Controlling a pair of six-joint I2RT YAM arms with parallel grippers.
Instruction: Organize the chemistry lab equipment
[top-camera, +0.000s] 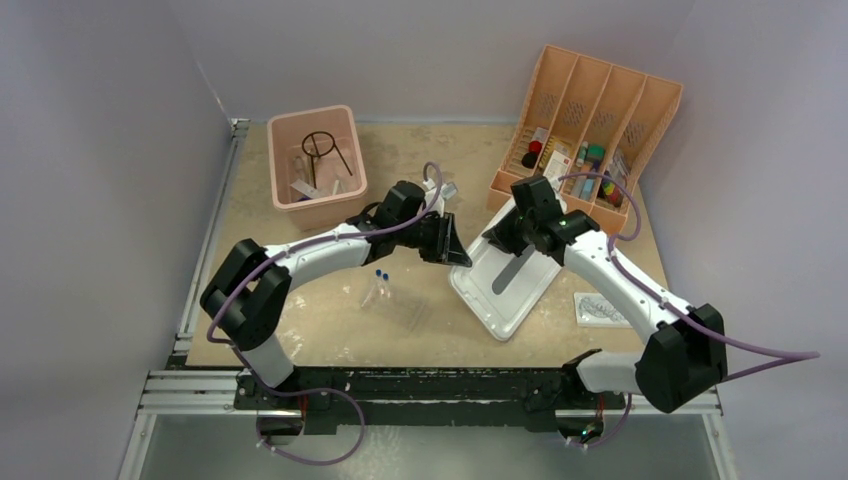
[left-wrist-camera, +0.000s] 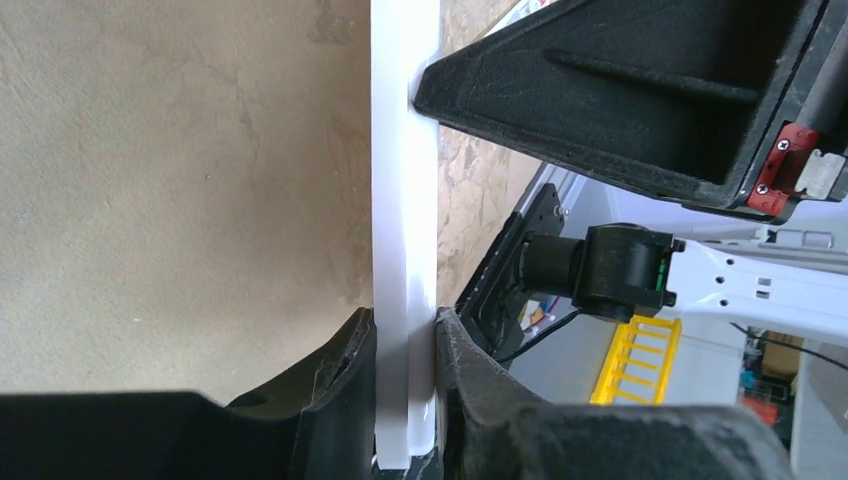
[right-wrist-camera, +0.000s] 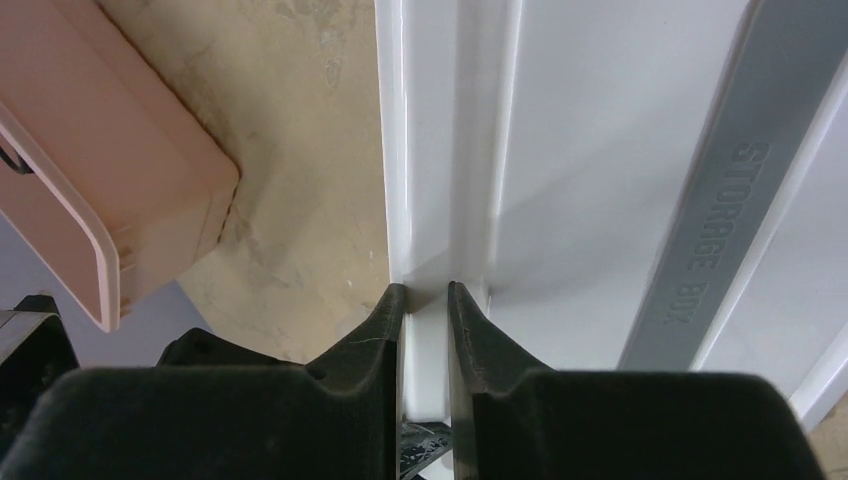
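A white storage box lid (top-camera: 522, 300) with a grey strip (top-camera: 514, 271) marked "STORAGE BOX" sits mid-table, tilted. My left gripper (top-camera: 453, 251) is shut on its left rim; the left wrist view shows the white rim (left-wrist-camera: 405, 250) pinched at the gripper (left-wrist-camera: 405, 395). My right gripper (top-camera: 498, 240) is shut on the far rim; the right wrist view shows the gripper (right-wrist-camera: 426, 320) on the rim (right-wrist-camera: 430, 150). Two blue-capped thin tubes (top-camera: 381, 274) lie by a clear plastic tray (top-camera: 398, 303). A black wire ring on a stem (top-camera: 322, 146) lies in the pink bin (top-camera: 345, 205).
An orange divided organizer (top-camera: 650, 110) at the back right holds several small items. A clear packet (top-camera: 601, 310) lies at the front right. The pink bin also shows in the right wrist view (right-wrist-camera: 120, 190). The right gripper's body (left-wrist-camera: 620, 90) hangs close above in the left wrist view.
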